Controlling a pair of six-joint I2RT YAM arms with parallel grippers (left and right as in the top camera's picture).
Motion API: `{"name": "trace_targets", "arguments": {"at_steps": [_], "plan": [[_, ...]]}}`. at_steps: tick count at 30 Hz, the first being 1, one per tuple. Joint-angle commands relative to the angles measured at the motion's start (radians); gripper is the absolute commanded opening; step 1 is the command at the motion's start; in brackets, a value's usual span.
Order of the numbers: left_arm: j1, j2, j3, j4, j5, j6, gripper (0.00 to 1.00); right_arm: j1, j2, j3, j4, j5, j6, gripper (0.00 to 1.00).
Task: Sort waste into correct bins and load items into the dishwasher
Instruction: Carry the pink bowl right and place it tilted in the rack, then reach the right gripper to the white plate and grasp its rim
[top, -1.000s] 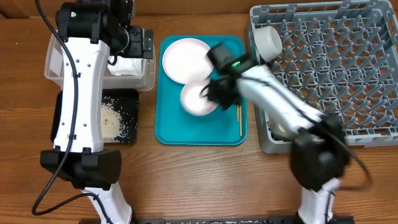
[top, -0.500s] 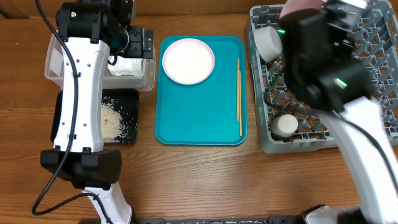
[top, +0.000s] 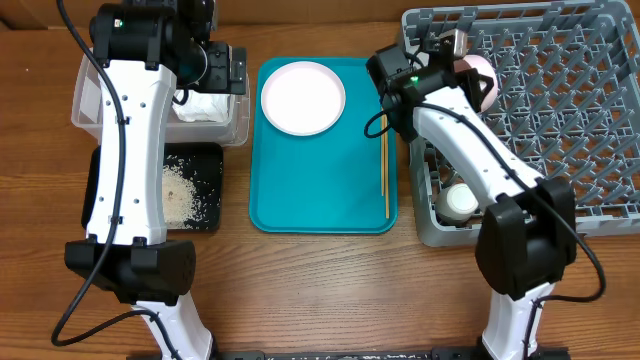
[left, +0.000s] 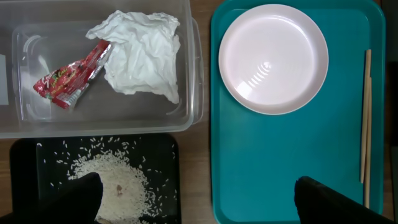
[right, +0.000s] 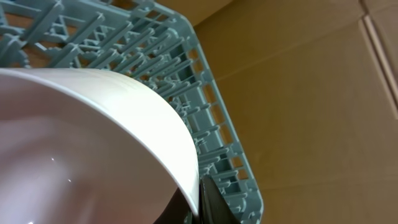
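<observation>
My right gripper (top: 462, 62) (right: 198, 199) is shut on the rim of the small white bowl (top: 482, 76) (right: 93, 130), holding it tilted over the back left of the grey dish rack (top: 560, 120) (right: 217, 130). A small cup (top: 460, 202) stands in the rack's front left. The large plate (top: 303, 97) (left: 273, 58) and the chopsticks (top: 384, 155) (left: 365, 118) lie on the teal tray (top: 320, 190). My left gripper (top: 215, 65) (left: 202, 205) is open and empty, high above the clear tub (top: 90, 100) (left: 193, 81). The tub holds the napkin (left: 143, 53) and the red wrapper (left: 71, 74). Rice (top: 185, 192) (left: 115, 180) lies on the black tray (left: 25, 162).
The tub and black tray stand at the far left, the teal tray in the middle, the rack at the right. Bare wooden table runs along the front. My right arm crosses the rack's left side and hides part of it.
My right gripper took the small bowl off the teal tray and carried it up and right to the rack's back left. The left arm has not moved.
</observation>
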Motion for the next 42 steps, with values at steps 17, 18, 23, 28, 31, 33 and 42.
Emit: {"name": "trace_targets", "arguments": {"at_steps": [17,18,23,28,31,33,42], "plan": [[-0.002,0.0,0.013,0.002,-0.01,-0.018,1.0,0.02,0.033,-0.137,0.009,0.056,0.176,0.04],[-0.002,0.0,0.013,0.002,-0.01,-0.018,1.0,0.025,0.033,-0.137,0.009,0.034,0.176,0.04],[-0.002,0.0,0.013,0.002,-0.01,-0.018,1.0,0.047,0.033,-0.137,0.002,-0.087,0.176,0.04],[-0.002,0.0,0.013,0.002,-0.01,-0.018,1.0,0.078,0.033,-0.137,0.002,-0.132,0.176,0.2],[-0.002,0.0,0.013,0.002,-0.01,-0.018,1.0,0.093,0.032,-0.135,0.027,-0.128,0.176,0.75],[-0.002,0.0,0.013,0.002,-0.01,-0.018,1.0,0.1,0.032,-0.125,0.051,-0.129,0.176,0.98],[-0.002,0.0,0.013,0.002,-0.01,-0.018,1.0,0.135,0.021,0.074,0.063,-0.426,0.125,1.0]]}}
